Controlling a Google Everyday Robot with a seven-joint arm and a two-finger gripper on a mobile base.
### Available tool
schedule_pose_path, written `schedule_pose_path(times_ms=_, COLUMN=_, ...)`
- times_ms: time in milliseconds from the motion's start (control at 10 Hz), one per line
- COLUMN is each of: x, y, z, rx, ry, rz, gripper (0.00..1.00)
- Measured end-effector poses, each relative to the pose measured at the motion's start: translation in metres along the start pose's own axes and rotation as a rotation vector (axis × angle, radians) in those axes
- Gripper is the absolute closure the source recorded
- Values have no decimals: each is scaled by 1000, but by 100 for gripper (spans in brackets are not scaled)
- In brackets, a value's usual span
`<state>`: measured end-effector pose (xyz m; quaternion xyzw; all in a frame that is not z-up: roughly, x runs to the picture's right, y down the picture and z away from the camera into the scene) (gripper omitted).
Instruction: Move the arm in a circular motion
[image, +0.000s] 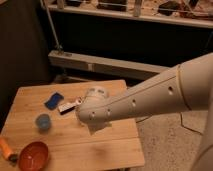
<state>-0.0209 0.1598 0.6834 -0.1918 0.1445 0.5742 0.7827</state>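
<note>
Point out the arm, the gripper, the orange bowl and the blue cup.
arm (150, 97), camera view, mid segment.
gripper (96, 125), camera view, tip below the wrist.
orange bowl (34, 155), camera view, inside.
blue cup (43, 122), camera view, rim.

- The big off-white arm (150, 97) reaches in from the right, over the wooden tabletop (75, 145).
- Its hand (97, 125) is at the arm's tip, above the middle of the tabletop.
- A blue cup (43, 122) stands near the left side.
- An orange bowl (33, 156) sits at the front left corner.
- A blue flat thing (54, 100) lies farther back.

gripper (98, 127) low mid-table | obstacles left: cup (43, 121), bowl (34, 155) | right bare
</note>
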Motion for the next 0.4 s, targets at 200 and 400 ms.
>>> schedule_pose_path(times_ms=200, x=-13, y=-16, z=-6, rx=-10, ry=-38, rz=77, gripper=35)
schedule_pose_path(times_ms=400, x=-13, y=-12, z=-6, rx=-14, ry=-38, rz=70, gripper=35)
